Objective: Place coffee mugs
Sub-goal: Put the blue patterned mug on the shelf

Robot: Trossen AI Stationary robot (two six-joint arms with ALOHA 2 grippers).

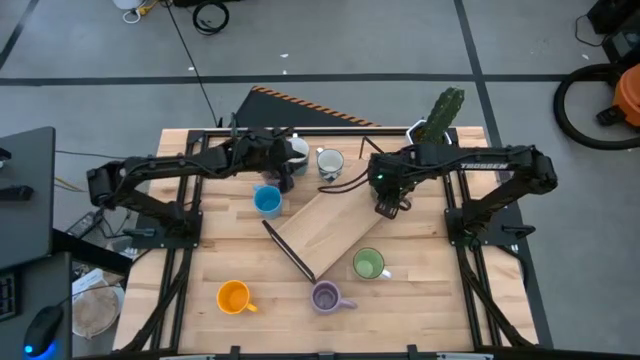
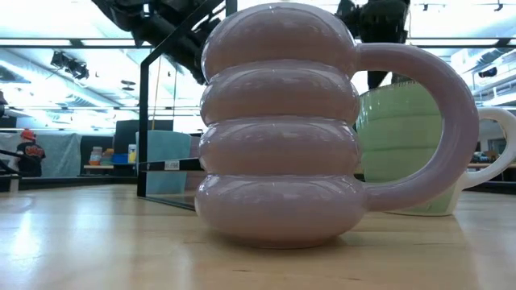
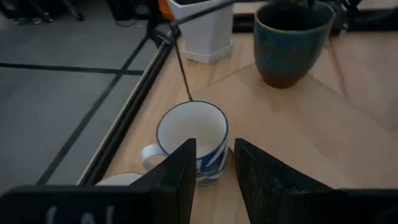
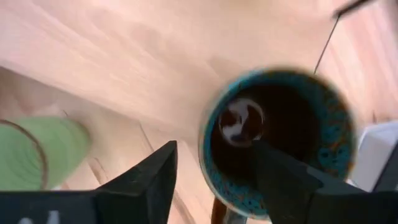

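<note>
1. Lilac mug (image 2: 278, 129) right up against the low camera, fat stacked rings, standing upright on the table (image 1: 180, 250), with the green mug (image 2: 403, 149) just behind it.
2. From above: lilac at about 6 o'clock on the table, green just beside it toward 5, orange mug (image 1: 233, 297) off at 7. None of the three touched by either arm.
3. Wooden board (image 1: 330, 225) lying slantwise in the middle, mostly bare. Looks like the drop spot, but that's only a guess.
4. Left gripper (image 3: 214, 174) up at 11 o'clock, fingers apart, gripping nothing. Blue-patterned white mug (image 3: 193, 140) just past the tips, upright, not between them yet. Another white mug (image 1: 297, 150) close behind, blue mug (image 1: 267, 200) toward 10 of the board.
5. Right gripper (image 4: 214, 180) hanging over the dark brown mug (image 4: 280, 143) at the board's 1 o'clock corner, claw half open, seemingly straddling the near rim, not clamped.
6. Cactus pot (image 1: 445, 115) parked at 1 o'clock on the table edge, not part of the job.
7. Progress guess: early days. Only the dark mug on the board, six others scattered around it, an eighth partly hidden under the left gripper.
</note>
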